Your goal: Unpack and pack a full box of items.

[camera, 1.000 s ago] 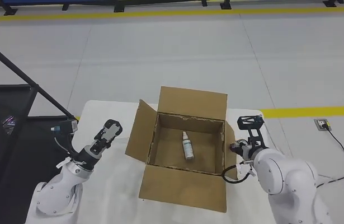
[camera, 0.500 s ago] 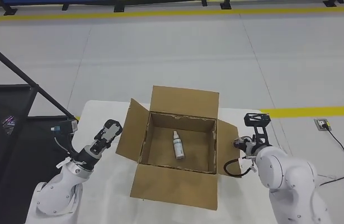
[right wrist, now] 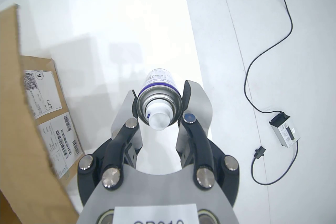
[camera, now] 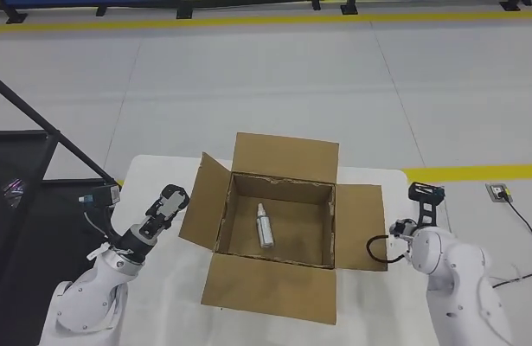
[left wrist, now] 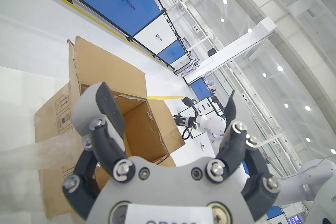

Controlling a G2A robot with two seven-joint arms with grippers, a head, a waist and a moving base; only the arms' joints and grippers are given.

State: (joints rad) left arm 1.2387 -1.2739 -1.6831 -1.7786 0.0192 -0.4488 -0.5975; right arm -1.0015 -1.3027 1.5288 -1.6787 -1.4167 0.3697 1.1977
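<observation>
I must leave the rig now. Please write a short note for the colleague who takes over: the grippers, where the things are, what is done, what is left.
Left gripper: open and empty, beside the cardboard box on its left.
Right gripper: shut on a spray can, over the table, outside the box on its right.
Box: open with flaps spread, mid-table. One white bottle lies on its floor.
Done: the spray can is out of the box.
Left: probably set the can down, take out the bottle, then pack both back.
</observation>
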